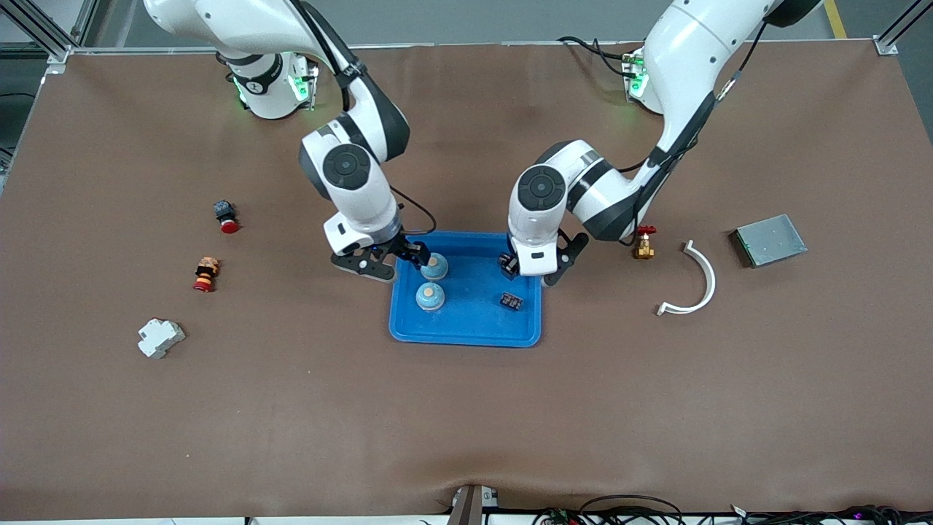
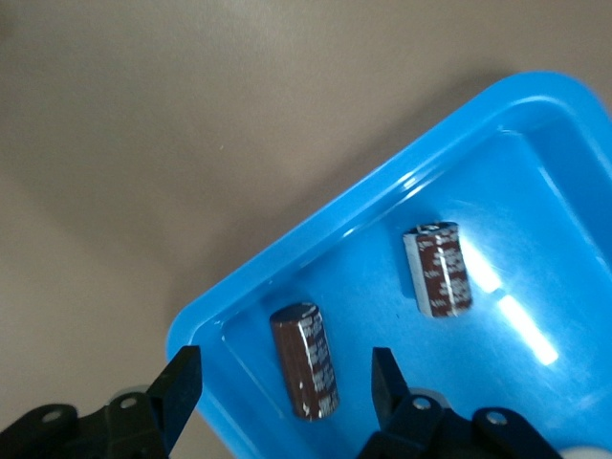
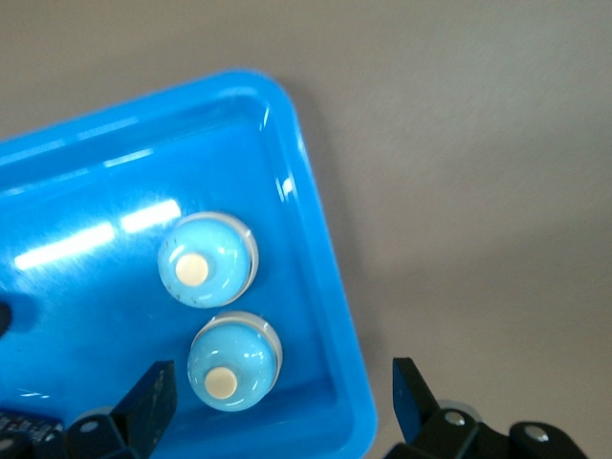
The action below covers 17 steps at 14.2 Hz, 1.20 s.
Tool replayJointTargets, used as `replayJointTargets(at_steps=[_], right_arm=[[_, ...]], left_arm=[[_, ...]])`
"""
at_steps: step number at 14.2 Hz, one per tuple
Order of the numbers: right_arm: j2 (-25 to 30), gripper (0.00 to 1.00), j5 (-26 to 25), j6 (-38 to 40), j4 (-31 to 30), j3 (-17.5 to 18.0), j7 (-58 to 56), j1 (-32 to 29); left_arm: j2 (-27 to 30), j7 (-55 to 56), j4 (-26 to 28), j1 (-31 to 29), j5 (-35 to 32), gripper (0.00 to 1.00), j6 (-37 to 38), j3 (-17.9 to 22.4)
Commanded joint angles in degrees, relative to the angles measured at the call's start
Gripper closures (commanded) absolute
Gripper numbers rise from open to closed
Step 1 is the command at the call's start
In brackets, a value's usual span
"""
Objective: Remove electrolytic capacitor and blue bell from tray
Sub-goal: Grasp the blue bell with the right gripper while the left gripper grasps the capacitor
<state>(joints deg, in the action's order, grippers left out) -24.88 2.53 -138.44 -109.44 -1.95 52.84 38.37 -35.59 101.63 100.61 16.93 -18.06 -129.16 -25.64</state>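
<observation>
In the front view, the thing lowest in the frame is the white block (image 1: 160, 337) at lower left of the brown surface (image 1: 466, 423). Above it lie a red-and-orange button part (image 1: 205, 274) and a black-and-red push button (image 1: 226, 216). At centre sits the blue tray (image 1: 466, 334). Inside it, two blue bells stand toward the right arm's end: the nearer bell (image 1: 430, 296) and the farther bell (image 1: 434, 267). Two capacitors lie in the tray toward the left arm's end. The right gripper (image 1: 410, 254) hangs over the tray's upper left corner, just beside the farther bell, its fingers spread and holding nothing. The left gripper (image 1: 537, 267) hangs over the tray's upper right corner. To the right of the frame lie a small brass valve (image 1: 644, 243) with a red handle, a white curved strip (image 1: 692, 281) and a grey flat box (image 1: 769, 239).

In the left wrist view, two dark brown capacitors lie on the tray floor (image 2: 535, 191): one capacitor (image 2: 306, 360) lies between the left gripper's fingers (image 2: 182, 387) at the bottom of the frame, the other (image 2: 438, 270) at centre right. The fingers are spread on either side of the first capacitor, not touching it.

In the right wrist view, both bells stand upright in the tray corner (image 3: 316, 239), one (image 3: 207, 259) at centre, the other (image 3: 234, 361) below it. The right gripper's fingers (image 3: 153, 402) are spread wide at the bottom of the frame, one over the tray, one over the bare surface.
</observation>
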Motion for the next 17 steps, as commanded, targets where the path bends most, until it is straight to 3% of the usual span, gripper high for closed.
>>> replayJointTargets(at_steps=[1, 9, 12, 17], right_arm=[[-2.6, 0.0, 0.8, -1.9, 1.0, -0.7, 2.1, 2.1], [-9.0, 0.0, 0.1, -2.4, 5.4, -0.8, 5.6, 4.6], [-11.6, 0.0, 0.0, -2.4, 7.6, -0.8, 5.7, 4.7], [-12.9, 0.0, 0.3, -2.4, 8.5, -0.8, 5.8, 5.0]], left_arm=[[-3.0, 3.7, -1.1, 1.1, -2.4, 0.26, -2.4, 0.0], [-6.3, 7.4, -2.1, 2.5, -6.0, 0.6, -5.1, 0.3], [-6.6, 6.3, -3.2, 2.4, -6.1, 1.0, -5.1, 0.4], [-1.2, 2.0, -5.6, 0.8, -6.3, 1.0, 1.7, 0.4]])
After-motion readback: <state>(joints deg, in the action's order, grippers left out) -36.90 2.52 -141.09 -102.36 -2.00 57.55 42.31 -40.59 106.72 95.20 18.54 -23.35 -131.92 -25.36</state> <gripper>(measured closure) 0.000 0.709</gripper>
